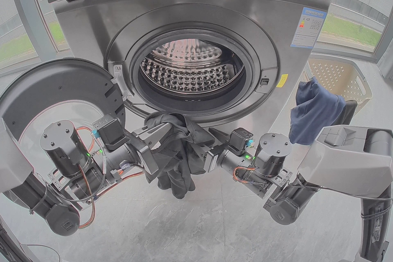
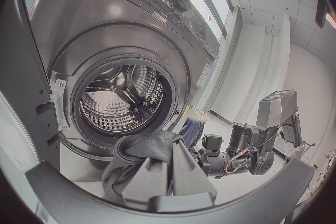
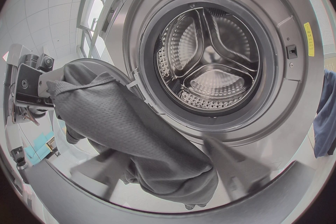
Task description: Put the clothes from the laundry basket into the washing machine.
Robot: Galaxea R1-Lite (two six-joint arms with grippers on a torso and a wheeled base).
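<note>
Now, at the left of the head view the washing machine (image 1: pixel 245 13) has its door (image 1: pixel 53 82) swung wide open. Just right of the door, my left claw (image 1: pixel 157 132) is pressed together on one end of the dark garment (image 1: pixel 180 152), which hangs in the lower middle, just below the drum (image 1: pixel 188 66) opening. My right claw (image 3: pixel 168 172) is spread wide, the garment bunched between its fingers (image 3: pixel 238 165). At the right, a blue garment (image 1: pixel 315 111) drapes over the laundry basket (image 1: pixel 348 78).
</note>
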